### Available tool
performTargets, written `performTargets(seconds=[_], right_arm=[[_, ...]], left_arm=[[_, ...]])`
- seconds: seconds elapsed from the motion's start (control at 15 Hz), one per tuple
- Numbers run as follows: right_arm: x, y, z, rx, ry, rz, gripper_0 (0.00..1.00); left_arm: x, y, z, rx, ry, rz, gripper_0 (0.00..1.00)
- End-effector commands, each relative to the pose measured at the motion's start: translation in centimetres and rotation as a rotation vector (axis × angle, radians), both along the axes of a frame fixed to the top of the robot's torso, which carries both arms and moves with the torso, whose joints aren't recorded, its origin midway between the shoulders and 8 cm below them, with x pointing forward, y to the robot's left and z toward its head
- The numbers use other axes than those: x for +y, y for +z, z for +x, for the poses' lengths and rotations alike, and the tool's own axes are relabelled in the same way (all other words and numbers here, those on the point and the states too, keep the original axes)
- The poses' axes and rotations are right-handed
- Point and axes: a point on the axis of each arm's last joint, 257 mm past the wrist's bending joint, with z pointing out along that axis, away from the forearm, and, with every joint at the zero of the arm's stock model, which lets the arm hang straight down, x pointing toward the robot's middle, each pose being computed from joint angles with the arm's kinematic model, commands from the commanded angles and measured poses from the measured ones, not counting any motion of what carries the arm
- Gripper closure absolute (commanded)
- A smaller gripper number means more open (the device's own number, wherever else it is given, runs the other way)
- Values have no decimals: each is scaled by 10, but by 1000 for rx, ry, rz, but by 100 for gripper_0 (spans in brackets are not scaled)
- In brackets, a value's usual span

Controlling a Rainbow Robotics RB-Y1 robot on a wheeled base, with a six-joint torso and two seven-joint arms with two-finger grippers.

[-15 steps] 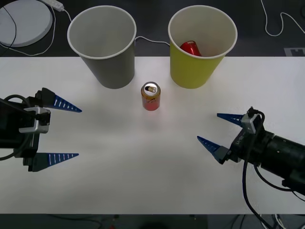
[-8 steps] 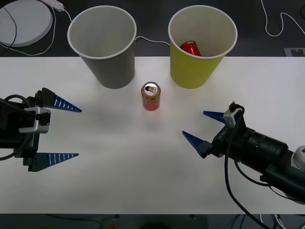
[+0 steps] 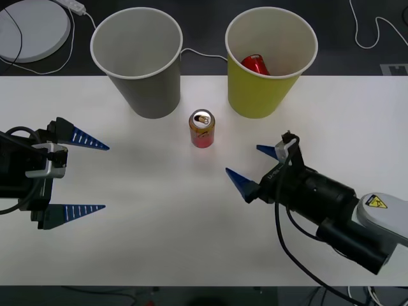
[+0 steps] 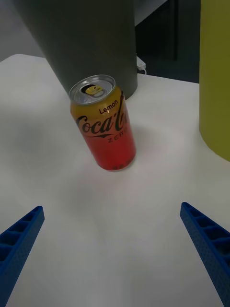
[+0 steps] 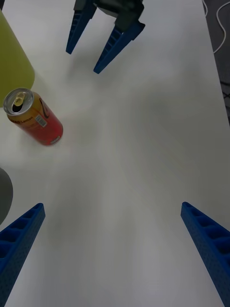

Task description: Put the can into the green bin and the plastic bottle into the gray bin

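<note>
The can (image 3: 201, 129), red below and gold-orange above with a silver top, stands upright on the white table just in front of the gap between the two bins; it also appears as the can (image 4: 103, 123) and the can (image 5: 32, 123). Behind it on the left is the gray bin (image 3: 138, 60), on the right the green bin (image 3: 270, 60). My right gripper (image 3: 249, 167) is open, a short way right of and nearer than the can, fingers pointing at it. My left gripper (image 3: 92, 177) rests open at the table's left side. The plastic bottle is out of view.
A plain red can (image 3: 255, 64) lies inside the green bin. The white table (image 3: 159, 242) ends just behind the bins, where a cable (image 3: 204, 56) and a round white disc (image 3: 32, 29) lie on the dark floor.
My right gripper has moved left and slightly forward across the table, toward the can. The left arm, the can and the bins have not moved.
</note>
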Motion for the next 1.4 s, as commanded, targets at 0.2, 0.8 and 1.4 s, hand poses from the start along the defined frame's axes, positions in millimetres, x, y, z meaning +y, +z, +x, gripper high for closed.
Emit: performTargets(seconds=[0.2,0.8,1.4], right_arm=[[26,-2,18,-77,-92,24,0],[71,-10,57,-156,-82,65,0],[94,-10,93,-193,-104,48,0]], left_arm=[[0,0,0,0,0,0,0],[0,0,0,0,0,0,0],[0,0,0,0,0,0,0]])
